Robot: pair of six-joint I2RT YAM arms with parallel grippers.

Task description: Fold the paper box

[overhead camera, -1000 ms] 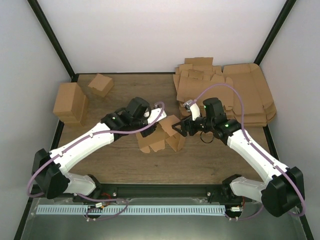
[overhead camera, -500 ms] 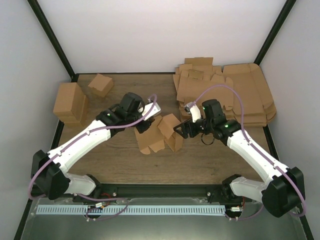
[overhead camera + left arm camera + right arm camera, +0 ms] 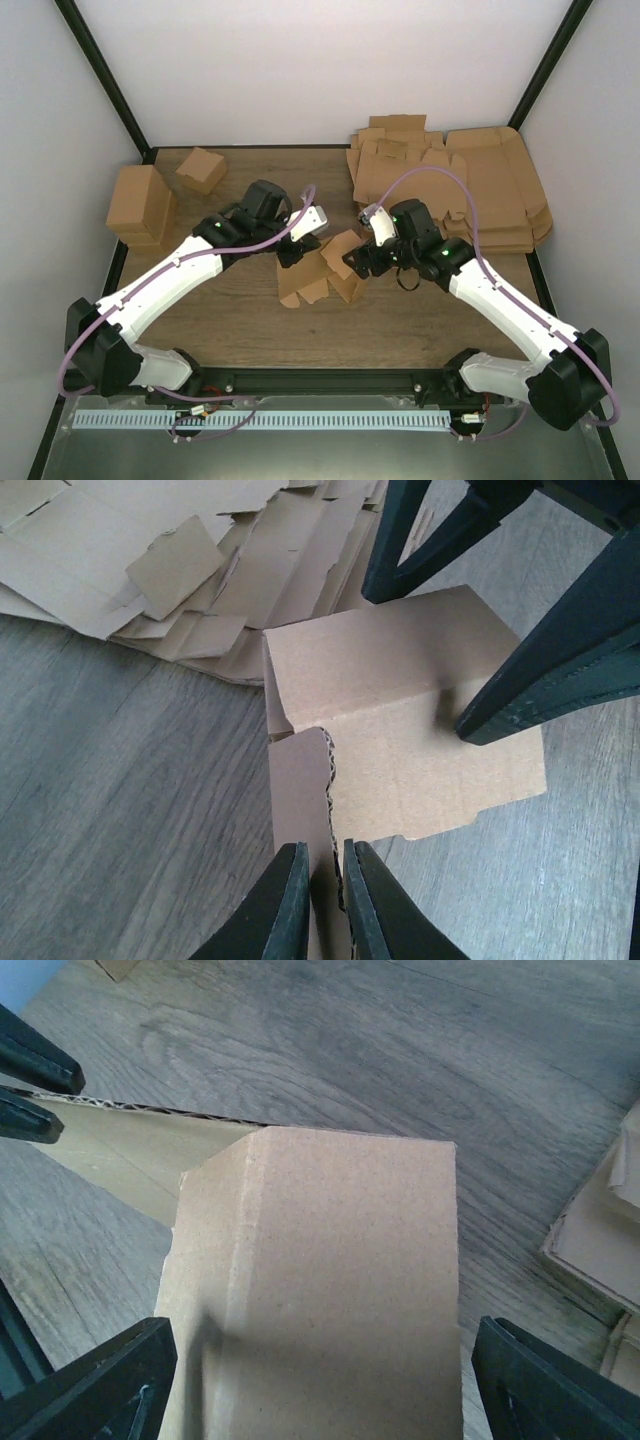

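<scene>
The paper box (image 3: 325,268) was held half-formed above the middle of the table (image 3: 230,320), between the two arms, with one panel raised and its other flaps hanging over the wood. The left tool (image 3: 322,865) was closed almost to nothing on a thin corrugated edge of a flap, pinching it. The right tool (image 3: 320,1390) stood with its jaws wide, one on each side of the raised panel; whether its pads touched the cardboard could not be told. The step in hand looked like bringing that panel over along its crease while the left tool anchored the sheet. To do it well, the left pinch should hold firm so the box does not swing in the air, and the right tool should push near the crease and square to it, so the fold follows the scored line instead of buckling the panel. A slow sweep would also spare the pinched edge from tearing. The stack of flat blanks (image 3: 450,190) lay at the back right, close behind the work.
</scene>
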